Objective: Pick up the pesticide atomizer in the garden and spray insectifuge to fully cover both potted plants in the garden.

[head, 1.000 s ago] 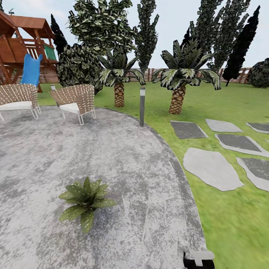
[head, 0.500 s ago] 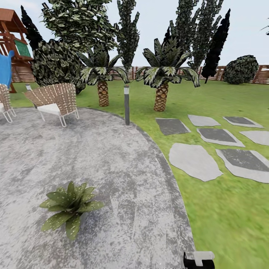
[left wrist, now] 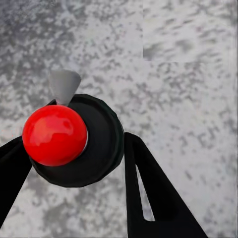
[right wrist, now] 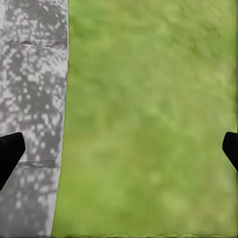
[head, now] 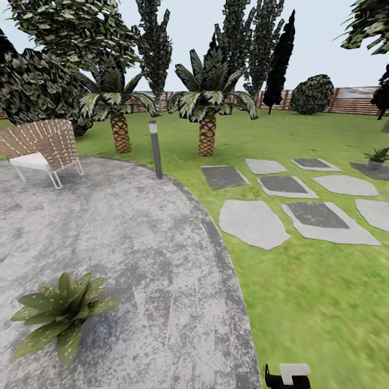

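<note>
One potted plant (head: 59,316), a low rosette of speckled green leaves, sits on the round grey patio (head: 135,243) at the near left. A second potted plant (head: 376,158) in a small grey pot stands far right on a stepping stone. In the left wrist view my left gripper (left wrist: 74,144) is shut on the pesticide atomizer (left wrist: 101,144), seen end-on as a dark round body with a red ball and a pale grey nozzle, above the paving. My right gripper (right wrist: 119,148) is open and holds nothing, over the patio's edge and the lawn.
A wicker chair (head: 40,148) stands at the patio's far left and a grey lamp post (head: 156,149) at its rim. Two palms (head: 207,116), dark shrubs and a slatted fence (head: 351,100) lie behind. Flat stepping stones (head: 254,222) cross the lawn on the right.
The camera has swung right, so everything slid left in the picture. The playset and one chair left the view and the second potted plant came in at the far right.
</note>
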`<state>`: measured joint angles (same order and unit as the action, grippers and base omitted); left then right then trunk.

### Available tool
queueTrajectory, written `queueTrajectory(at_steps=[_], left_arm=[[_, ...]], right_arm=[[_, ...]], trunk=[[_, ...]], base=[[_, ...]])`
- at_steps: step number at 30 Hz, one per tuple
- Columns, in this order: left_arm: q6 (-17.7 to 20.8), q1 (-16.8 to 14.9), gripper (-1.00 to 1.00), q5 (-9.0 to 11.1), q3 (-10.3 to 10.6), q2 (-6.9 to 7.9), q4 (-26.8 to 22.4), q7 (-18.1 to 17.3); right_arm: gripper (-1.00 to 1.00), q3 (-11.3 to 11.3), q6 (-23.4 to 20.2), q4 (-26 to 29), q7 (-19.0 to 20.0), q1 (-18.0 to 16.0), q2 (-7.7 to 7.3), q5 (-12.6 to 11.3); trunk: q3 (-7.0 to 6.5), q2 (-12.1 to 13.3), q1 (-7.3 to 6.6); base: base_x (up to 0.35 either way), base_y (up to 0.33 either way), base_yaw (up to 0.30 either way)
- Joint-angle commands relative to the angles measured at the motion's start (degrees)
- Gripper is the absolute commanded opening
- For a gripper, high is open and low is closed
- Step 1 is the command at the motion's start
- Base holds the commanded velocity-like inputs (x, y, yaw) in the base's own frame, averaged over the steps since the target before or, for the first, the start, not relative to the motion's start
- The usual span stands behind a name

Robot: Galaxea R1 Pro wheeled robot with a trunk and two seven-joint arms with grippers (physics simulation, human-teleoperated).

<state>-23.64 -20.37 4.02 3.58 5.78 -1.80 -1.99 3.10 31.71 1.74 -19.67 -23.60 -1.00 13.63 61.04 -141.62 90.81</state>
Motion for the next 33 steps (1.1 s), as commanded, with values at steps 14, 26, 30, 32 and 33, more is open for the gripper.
queueTrajectory(at_steps=[14,26,30,32,33], left_arm=[[-0.1,0.0,-1.00,0.0,0.4,0.02,0.0,-0.2],[-0.3,0.0,-1.00,0.6,0.2,0.25,0.0,-0.2],[-0.3,0.0,-1.00,0.6,0.2,0.46,0.0,-0.2],[-0.3,0.0,-1.00,0.6,0.2,0.51,0.0,-0.1],[-0.3,0.0,-1.00,0.6,0.2,0.53,0.0,-0.1]], right_arm=[[1.00,0.3,0.1,-0.1,-0.3,0.0,0.03,0.6],[1.00,0.3,0.1,-0.1,-0.3,0.0,0.03,0.6],[1.00,0.3,0.1,-0.1,-0.3,0.0,0.03,0.6],[1.00,0.3,0.1,-0.1,-0.3,0.0,0.03,0.6],[1.00,0.3,0.1,-0.1,-0.3,0.0,0.03,0.5]], trunk=[[0.83,0.0,-0.01],[1.49,0.0,-0.01],[1.72,0.0,-0.01],[1.83,0.0,-0.01],[1.88,0.0,-0.01]], base=[[0.000,-0.002,-0.257],[0.044,0.000,-0.257],[0.316,0.000,-0.257],[0.336,0.000,-0.257],[0.337,0.000,-0.257]])
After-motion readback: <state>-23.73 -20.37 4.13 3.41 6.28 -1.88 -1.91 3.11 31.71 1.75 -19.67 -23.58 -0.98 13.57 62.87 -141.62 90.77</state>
